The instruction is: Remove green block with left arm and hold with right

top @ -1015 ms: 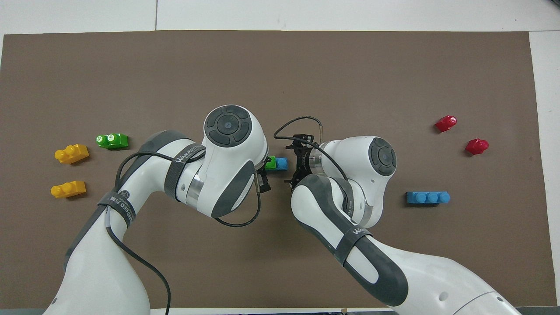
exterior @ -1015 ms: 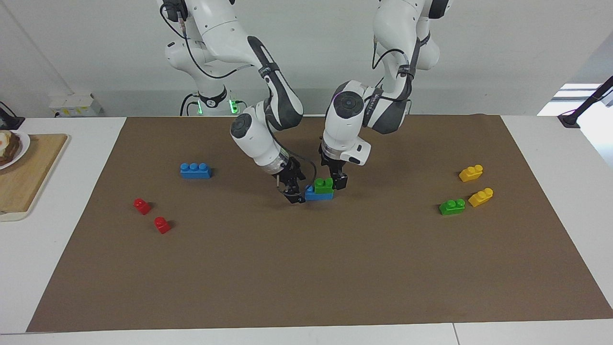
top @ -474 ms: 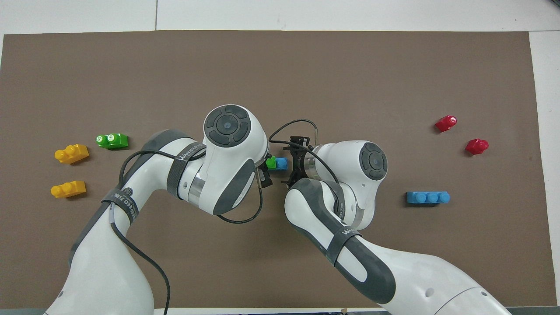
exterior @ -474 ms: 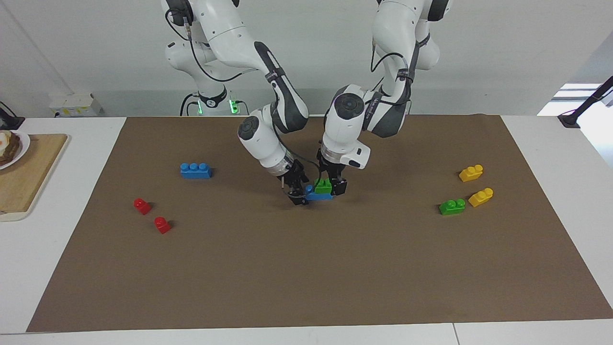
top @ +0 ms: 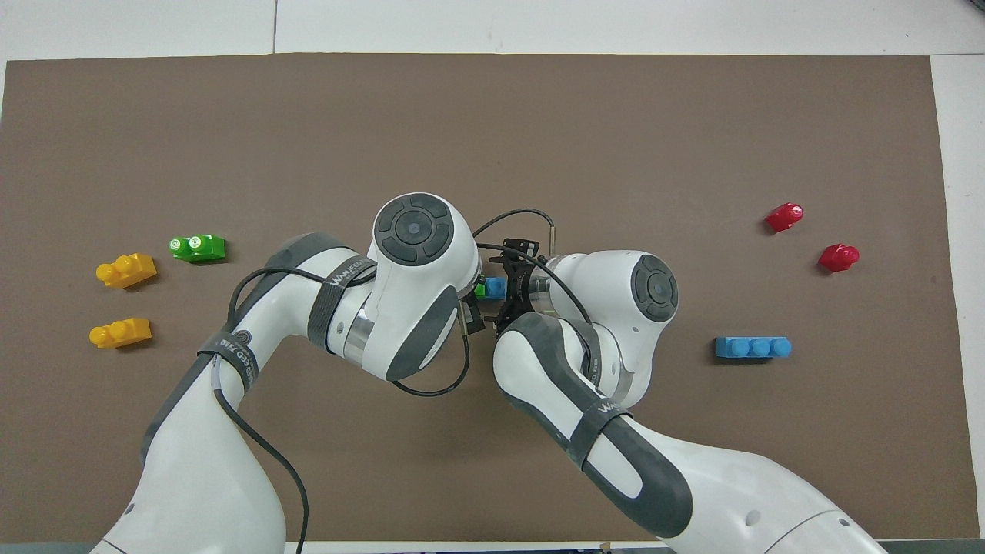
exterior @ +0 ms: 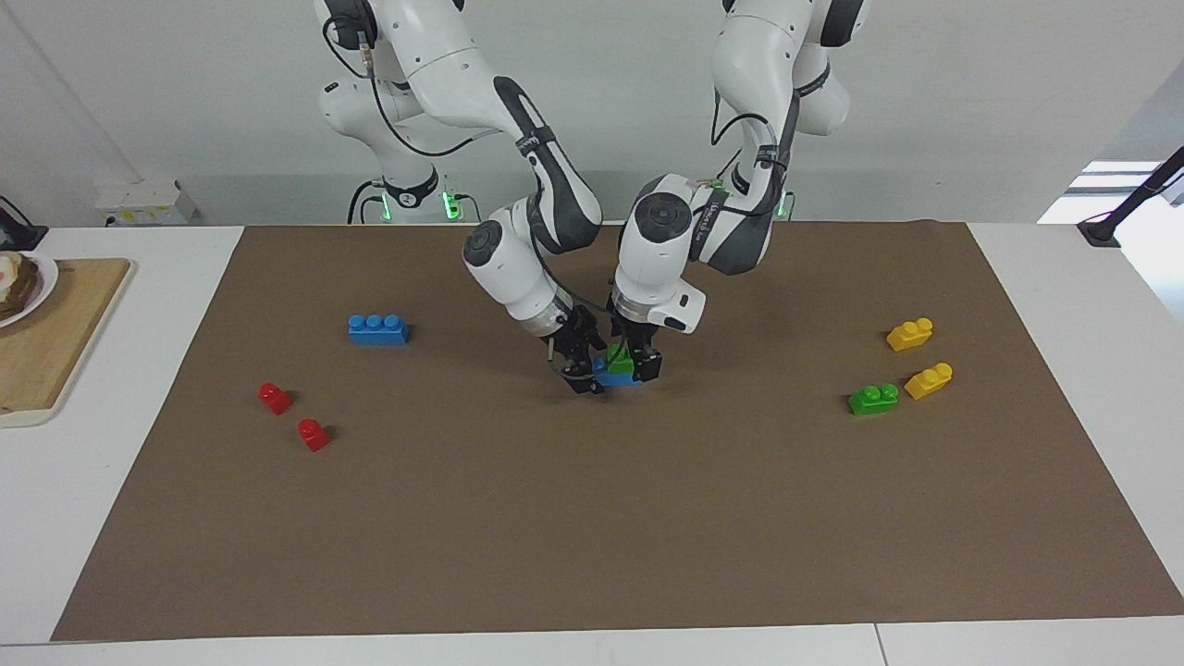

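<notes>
A green block (exterior: 621, 358) with two studs sits on a blue brick (exterior: 612, 377) in the middle of the brown mat; both also show in the overhead view, green block (top: 479, 290) and blue brick (top: 495, 288). My left gripper (exterior: 633, 359) is down around the green block from above. My right gripper (exterior: 579, 367) is low at the end of the blue brick that points toward the right arm's end of the table, tilted, touching or almost touching it. In the overhead view the left arm's wrist hides most of the stack.
A second green block (exterior: 873, 399) and two yellow bricks (exterior: 909, 334) (exterior: 929, 380) lie toward the left arm's end. A blue three-stud brick (exterior: 377, 329) and two red pieces (exterior: 274, 398) (exterior: 314, 434) lie toward the right arm's end. A wooden board (exterior: 55, 333) is off the mat.
Both grippers have moved slightly closer to the stack. The left gripper has come down over the green block, and the right gripper has slid up against the blue brick's end.
</notes>
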Controlling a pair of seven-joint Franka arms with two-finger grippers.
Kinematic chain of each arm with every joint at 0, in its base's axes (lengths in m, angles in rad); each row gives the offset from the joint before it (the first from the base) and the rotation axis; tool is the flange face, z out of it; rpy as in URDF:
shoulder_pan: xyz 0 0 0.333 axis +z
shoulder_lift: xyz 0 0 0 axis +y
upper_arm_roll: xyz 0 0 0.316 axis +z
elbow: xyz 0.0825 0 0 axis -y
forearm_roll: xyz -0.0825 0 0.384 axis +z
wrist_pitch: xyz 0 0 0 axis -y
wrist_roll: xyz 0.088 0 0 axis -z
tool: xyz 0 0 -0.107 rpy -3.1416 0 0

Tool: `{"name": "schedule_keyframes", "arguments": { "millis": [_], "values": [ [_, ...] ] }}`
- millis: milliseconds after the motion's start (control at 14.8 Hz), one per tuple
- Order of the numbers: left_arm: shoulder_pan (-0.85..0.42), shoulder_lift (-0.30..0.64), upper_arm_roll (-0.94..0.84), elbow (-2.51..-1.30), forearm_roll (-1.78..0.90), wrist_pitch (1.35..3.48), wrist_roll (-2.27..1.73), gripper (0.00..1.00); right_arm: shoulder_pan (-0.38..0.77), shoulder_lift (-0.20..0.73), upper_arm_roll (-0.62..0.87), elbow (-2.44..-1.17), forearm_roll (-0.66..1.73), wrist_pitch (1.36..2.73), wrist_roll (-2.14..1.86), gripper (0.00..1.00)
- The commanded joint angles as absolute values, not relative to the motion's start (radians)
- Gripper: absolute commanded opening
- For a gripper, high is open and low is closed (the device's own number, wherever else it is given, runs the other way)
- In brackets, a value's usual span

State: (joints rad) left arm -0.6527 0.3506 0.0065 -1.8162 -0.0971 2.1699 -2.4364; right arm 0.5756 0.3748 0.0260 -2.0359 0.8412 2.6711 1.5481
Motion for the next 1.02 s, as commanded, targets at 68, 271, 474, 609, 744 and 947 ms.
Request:
{"name": "schedule_keyframes", "arguments": {
  "millis": [68, 271, 474, 609, 744, 947],
  "values": [
    [-0.684, 0.353, 0.018, -1.841, -0.054, 2.195, -2.461, 1.00, 0.584, 0.390, 0.026, -2.028, 0.867, 2.695, 1.516, 0.87],
    [-0.689, 0.351, 0.018, -1.844, -0.048, 2.197, -2.461, 1.00, 0.580, 0.390, 0.026, -2.029, 0.867, 2.695, 1.500, 0.85],
    [-0.690, 0.351, 0.018, -1.845, -0.048, 2.195, -2.462, 0.86, 0.578, 0.390, 0.026, -2.031, 0.867, 2.695, 1.499, 0.77],
    [-0.690, 0.351, 0.018, -1.844, -0.048, 2.195, -2.462, 0.50, 0.571, 0.388, 0.026, -2.034, 0.868, 2.695, 1.497, 0.68],
    [-0.690, 0.351, 0.018, -1.844, -0.048, 2.192, -2.462, 0.15, 0.572, 0.388, 0.026, -2.033, 0.870, 2.695, 1.497, 0.47],
    [-0.690, 0.351, 0.020, -1.841, -0.046, 2.178, -2.461, 0.02, 0.583, 0.388, 0.026, -2.033, 0.870, 2.697, 1.435, 0.00]
  ]
}}
